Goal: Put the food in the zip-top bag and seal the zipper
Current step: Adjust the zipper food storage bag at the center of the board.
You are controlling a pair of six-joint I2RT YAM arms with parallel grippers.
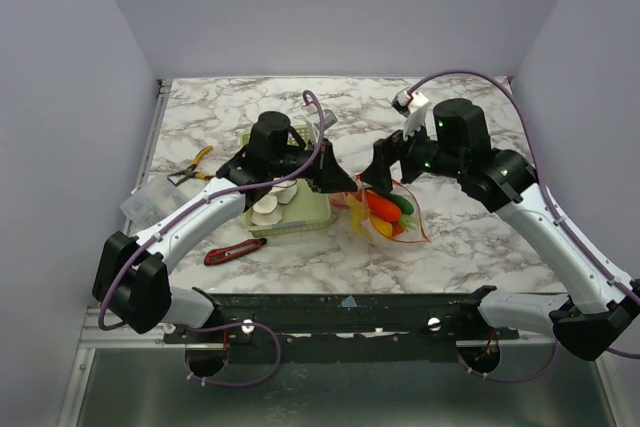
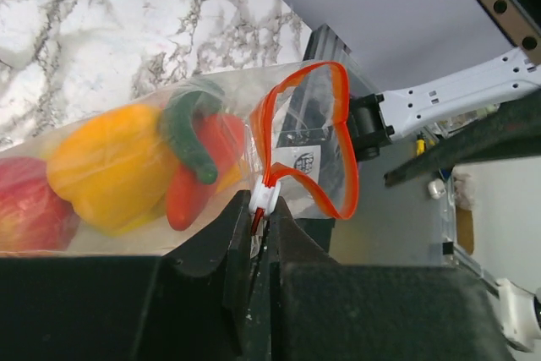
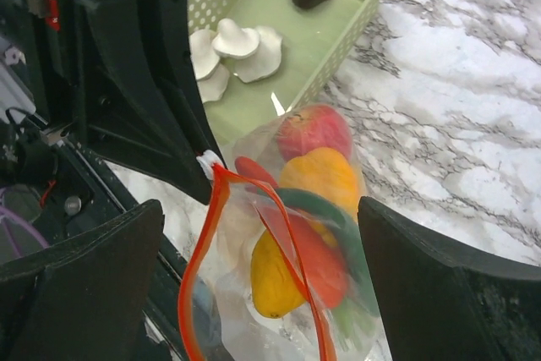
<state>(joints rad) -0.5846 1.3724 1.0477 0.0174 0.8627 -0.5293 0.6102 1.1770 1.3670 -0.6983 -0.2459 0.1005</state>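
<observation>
From above, the bag (image 1: 392, 209) with the food (image 1: 380, 205) in it is seen on the table (image 1: 480, 237), just right of the basket (image 1: 315, 211), with the left gripper (image 1: 335, 179) and the right gripper (image 1: 382, 173) at its mouth. In the left wrist view, the left gripper is seen pinched narrow on the white slider (image 2: 265, 198) at one end of the zipper (image 2: 342, 150), and the mouth is seen open in a loop. In the right wrist view, the right gripper is spread wide on both sides of the bag, nothing is held by it, and white mushrooms (image 3: 235, 48) are seen in the basket.
</observation>
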